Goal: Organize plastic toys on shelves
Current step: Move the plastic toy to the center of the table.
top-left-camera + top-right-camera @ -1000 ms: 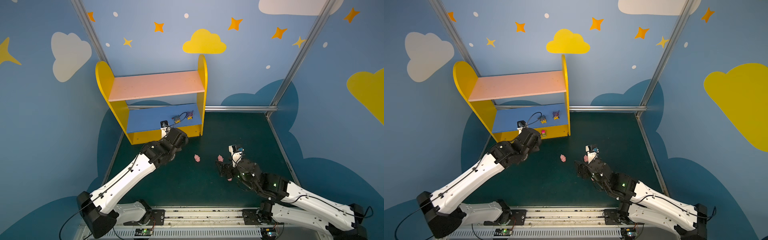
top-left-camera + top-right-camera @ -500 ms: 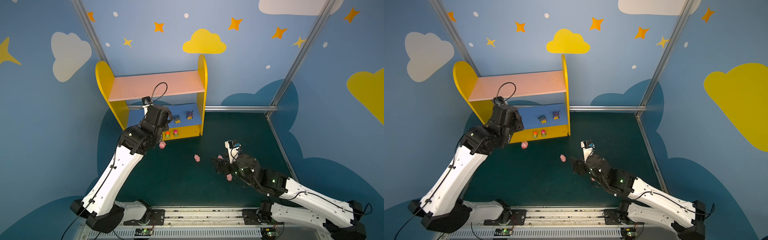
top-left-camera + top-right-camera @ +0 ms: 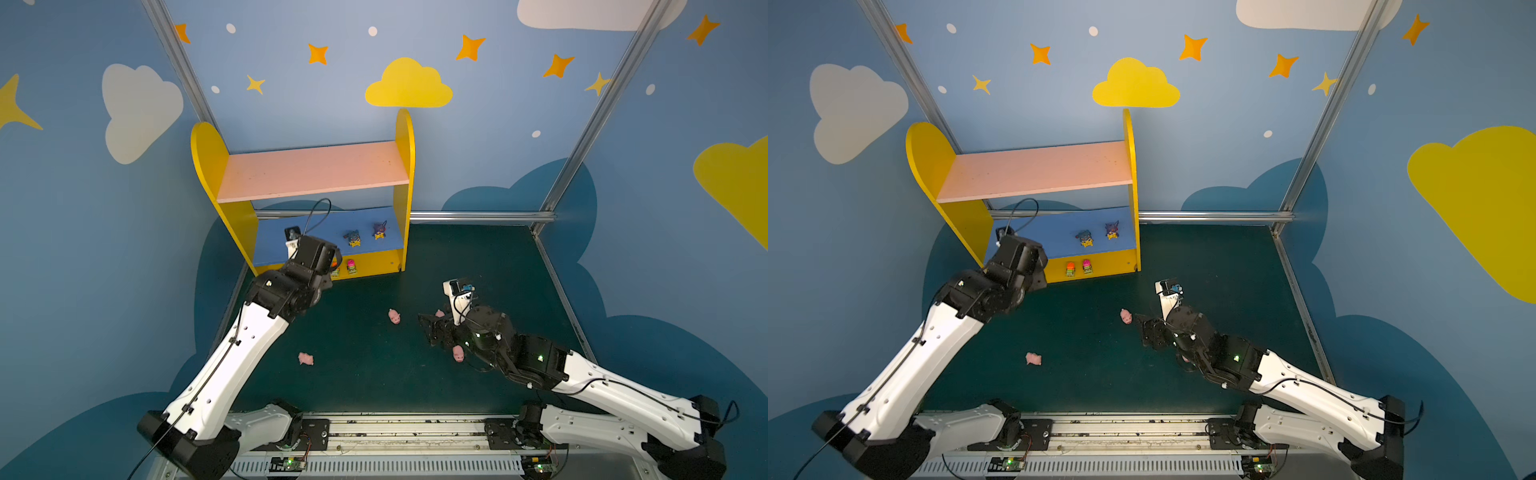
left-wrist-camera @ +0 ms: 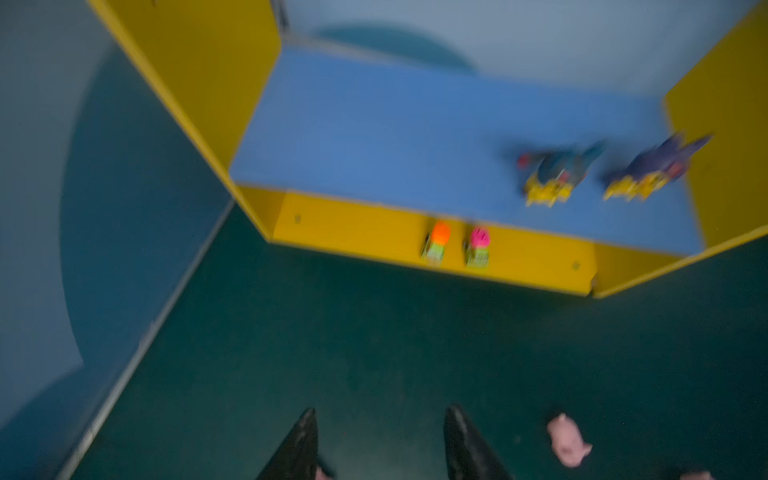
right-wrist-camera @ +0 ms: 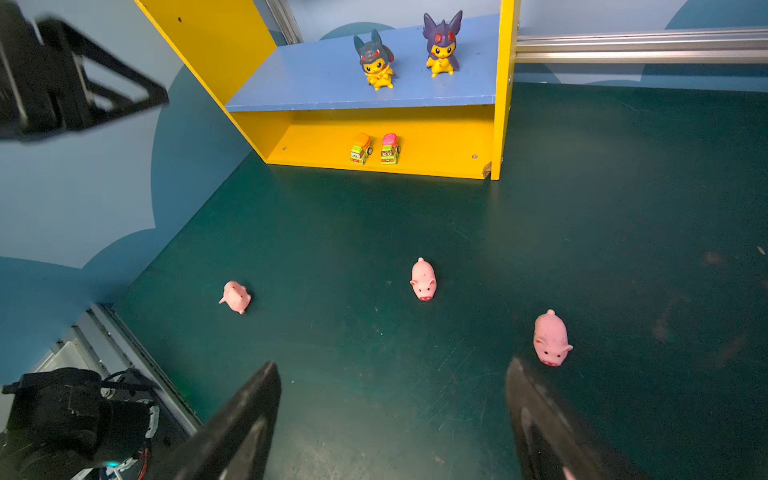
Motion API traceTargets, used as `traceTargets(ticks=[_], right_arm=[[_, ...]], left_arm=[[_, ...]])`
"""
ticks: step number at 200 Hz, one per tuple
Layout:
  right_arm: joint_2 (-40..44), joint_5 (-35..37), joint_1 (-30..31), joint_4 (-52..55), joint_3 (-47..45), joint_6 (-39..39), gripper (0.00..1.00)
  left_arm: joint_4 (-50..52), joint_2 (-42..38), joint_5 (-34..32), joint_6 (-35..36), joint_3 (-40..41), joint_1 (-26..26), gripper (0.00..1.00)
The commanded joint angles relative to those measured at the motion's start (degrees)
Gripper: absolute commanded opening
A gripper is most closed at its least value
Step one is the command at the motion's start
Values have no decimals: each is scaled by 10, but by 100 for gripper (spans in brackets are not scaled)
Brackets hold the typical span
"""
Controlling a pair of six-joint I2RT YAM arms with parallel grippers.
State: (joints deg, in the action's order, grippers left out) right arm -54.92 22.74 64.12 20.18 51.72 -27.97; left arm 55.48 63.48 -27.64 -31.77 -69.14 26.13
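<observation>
Blue walls painted with clouds and stars ring the dark green mat (image 3: 374, 386), and we sweep across from nine o'clock. The left arm reaches up to the front left corner of the shelves (image 3: 405, 166), which stand at eleven o'clock on the mat. The left gripper (image 4: 380, 415) hangs over the mat in front of the yellow base (image 5: 436, 141), its jaws parted around nothing, though that wrist view is smeared. Down at seven o'clock the lone pig (image 3: 306, 358) lies well apart from everything. Up on the shelves, below the pale pink upper board (image 3: 311, 170), the blue lower board (image 5: 311, 79) carries the grey-hooded figure (image 5: 376, 60) and the purple-hooded figure (image 5: 442, 43), upright and side by side toward its right end. Beneath them on the base sit the orange-topped car (image 5: 360, 148) and the pink-topped car (image 5: 390, 148), just beside each other. At mid-mat the middle pig (image 3: 395, 316) points its snout toward the right gripper (image 5: 393, 370), which hovers low at about four o'clock, fingers spread wide and gripping nothing. The third pig (image 3: 439, 313) sits just beside one fingertip, on the twelve o'clock side. The fourth pig (image 3: 458, 354) sits on the mat beneath that arm's wrist.
</observation>
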Motion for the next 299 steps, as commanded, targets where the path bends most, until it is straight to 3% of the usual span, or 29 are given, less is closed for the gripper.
traceTargets(ticks=[1,58,108,239,255,299], right_arm=[[-7,-15,-4,-16,-7,5,83],[-28,-54,-6,-28,-16,-4,84],[-17,-69,-21,-29,-29,-5,84],[3,-127,-106,-31,-60,-14,84],[1,-130,-111,-32,-62,-15,83],[5,-131,-124,-34,-67,-16,84]], left_arm=[[-8,-49,47,-88,84,-1,51],[-18,-133,90,-233,266,12,51],[-64,-139,104,-294,359,12,51],[-165,57,113,-245,361,-49,51],[-173,87,118,-240,348,-50,45],[-161,200,144,-180,261,-33,19]])
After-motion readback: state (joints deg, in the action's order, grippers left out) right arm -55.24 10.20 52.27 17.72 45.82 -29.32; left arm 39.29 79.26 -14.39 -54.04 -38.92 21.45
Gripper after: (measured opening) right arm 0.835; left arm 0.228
